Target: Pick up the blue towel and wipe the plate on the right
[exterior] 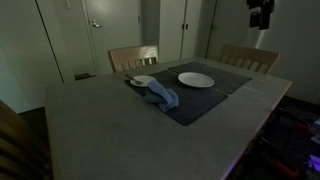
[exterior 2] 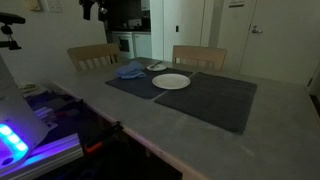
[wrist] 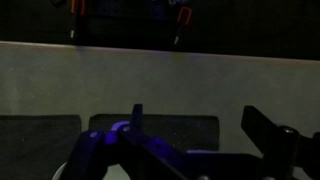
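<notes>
Blue towel [exterior: 160,96] lies beside the plate [exterior: 196,79], well apart from the wide-spread fingers [wrist: 264,128].

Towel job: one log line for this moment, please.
gripper open, empty | towel on mat, not grasped | plate beside towel

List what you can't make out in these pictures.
- Pincer: cut by the top edge in an exterior view, too dark to read there.
- White dish beside the blue towel: too small and blurred to tell plate from bowl.
- Wrist view: dim; towel not in frame, plate only partly.
</notes>
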Controlling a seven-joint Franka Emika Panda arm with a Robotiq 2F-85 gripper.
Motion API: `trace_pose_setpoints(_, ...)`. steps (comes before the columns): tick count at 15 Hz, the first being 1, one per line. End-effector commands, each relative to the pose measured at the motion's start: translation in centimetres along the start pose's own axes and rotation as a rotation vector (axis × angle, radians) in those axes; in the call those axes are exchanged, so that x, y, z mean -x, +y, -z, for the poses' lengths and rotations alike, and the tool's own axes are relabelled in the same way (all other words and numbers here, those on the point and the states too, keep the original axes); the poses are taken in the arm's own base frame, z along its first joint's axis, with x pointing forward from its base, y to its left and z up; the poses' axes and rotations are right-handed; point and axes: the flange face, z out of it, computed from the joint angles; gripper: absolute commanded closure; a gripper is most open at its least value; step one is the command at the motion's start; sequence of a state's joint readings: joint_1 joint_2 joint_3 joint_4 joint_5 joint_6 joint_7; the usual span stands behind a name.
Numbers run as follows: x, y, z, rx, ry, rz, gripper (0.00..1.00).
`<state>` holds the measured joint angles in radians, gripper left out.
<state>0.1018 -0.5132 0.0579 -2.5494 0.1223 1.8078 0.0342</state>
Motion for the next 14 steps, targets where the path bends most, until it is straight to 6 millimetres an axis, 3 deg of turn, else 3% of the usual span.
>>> trace_pose_setpoints(1,0.0,0.0,0.0,0.0,0.0,0.0,0.0)
trace_pose_setpoints(5,-2.8,-0.2,0.3,0.029,0.095,-0.067,0.0)
trace_pose_setpoints(8,-6.2,-1.8,-0.3,0.044,0.155,-0.033,0.0)
trace_pose_setpoints(14,-13.7,-6.8,-4.1,0.025,0.205,0.045,0.0)
